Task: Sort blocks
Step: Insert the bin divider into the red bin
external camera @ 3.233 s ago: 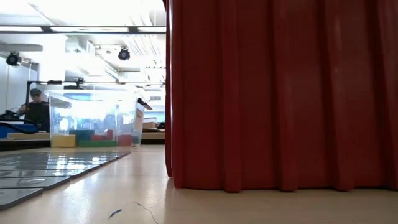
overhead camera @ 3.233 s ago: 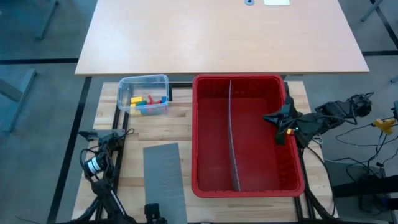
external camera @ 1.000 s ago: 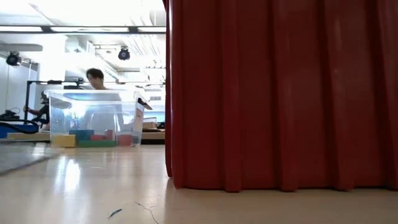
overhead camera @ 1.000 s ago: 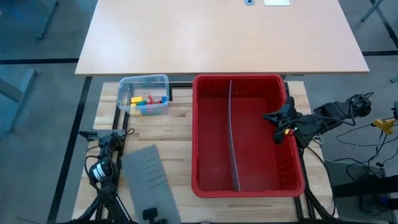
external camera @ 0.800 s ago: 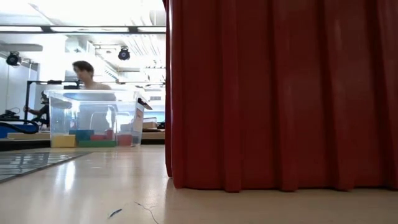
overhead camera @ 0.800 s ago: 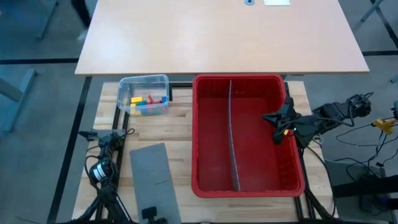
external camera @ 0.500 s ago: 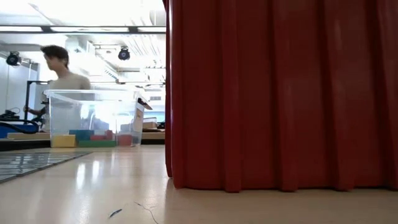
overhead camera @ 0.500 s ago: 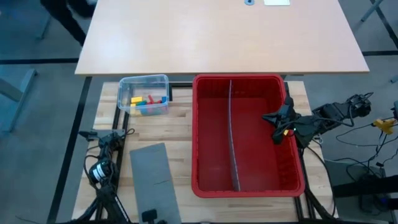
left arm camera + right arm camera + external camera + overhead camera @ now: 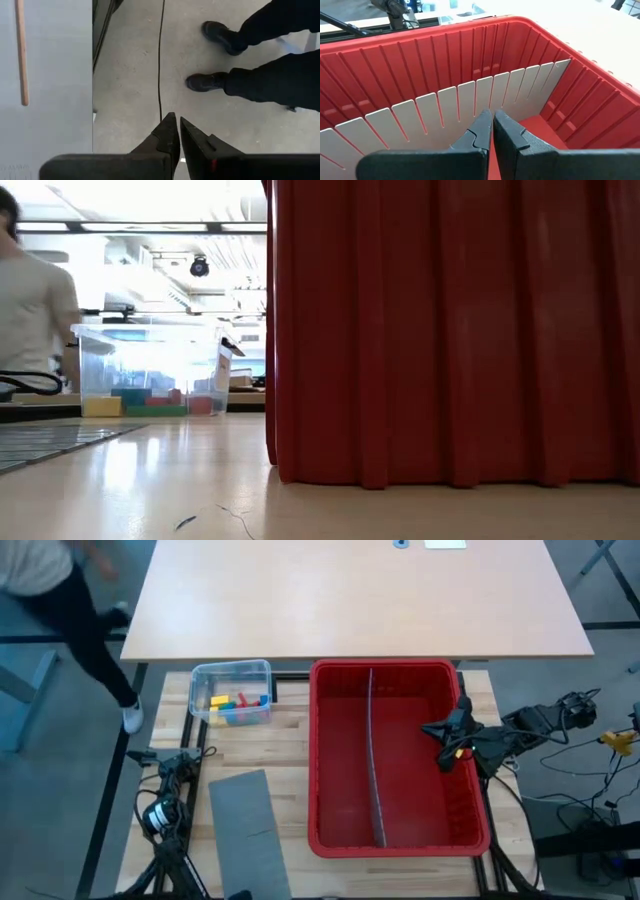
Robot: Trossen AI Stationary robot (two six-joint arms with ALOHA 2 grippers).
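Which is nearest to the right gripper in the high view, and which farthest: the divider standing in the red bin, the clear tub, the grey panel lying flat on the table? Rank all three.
Measured from the right gripper, over the red bin's right side:
1. Divider, upright inside the bin, just to its left.
2. Grey panel, flat on the table, left of the bin.
3. Clear tub, far-left corner, blocks inside.

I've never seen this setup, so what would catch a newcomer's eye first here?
The big red bin fills the table's right half, split by a grey divider, with the right tool shut above its right compartment. The coloured blocks sit in a clear tub at the back left. A person walks past the table's left side.
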